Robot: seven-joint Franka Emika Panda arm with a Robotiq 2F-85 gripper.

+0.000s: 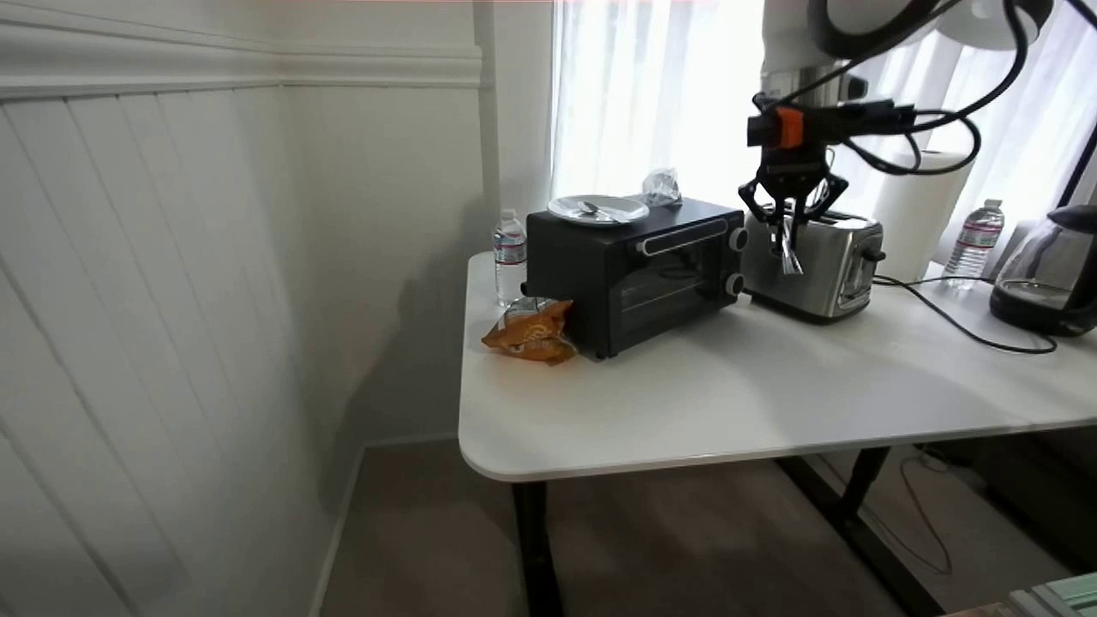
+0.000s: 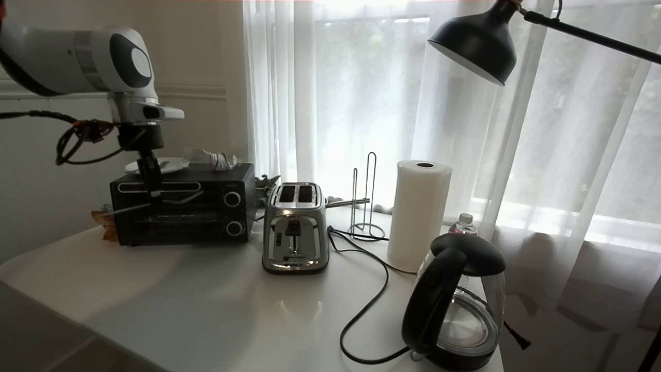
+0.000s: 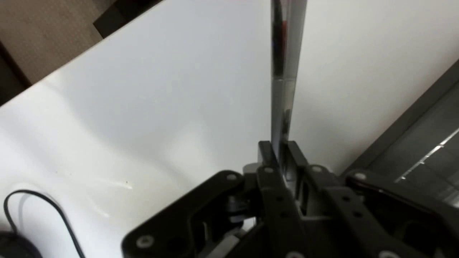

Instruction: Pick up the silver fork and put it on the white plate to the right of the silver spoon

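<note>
My gripper is shut on the silver fork and holds it in the air above the table. In the wrist view the fork runs up from between the two fingertips; its tines are out of that frame. In an exterior view the fork sticks out on both sides of the gripper, in front of the black toaster oven. The white plate lies on top of the oven with the silver spoon on it. The plate also shows behind the arm.
The black toaster oven has a silver toaster beside it. Crumpled clear plastic lies behind the plate. An orange snack bag and a water bottle are by the oven. A kettle and paper-towel roll stand farther along.
</note>
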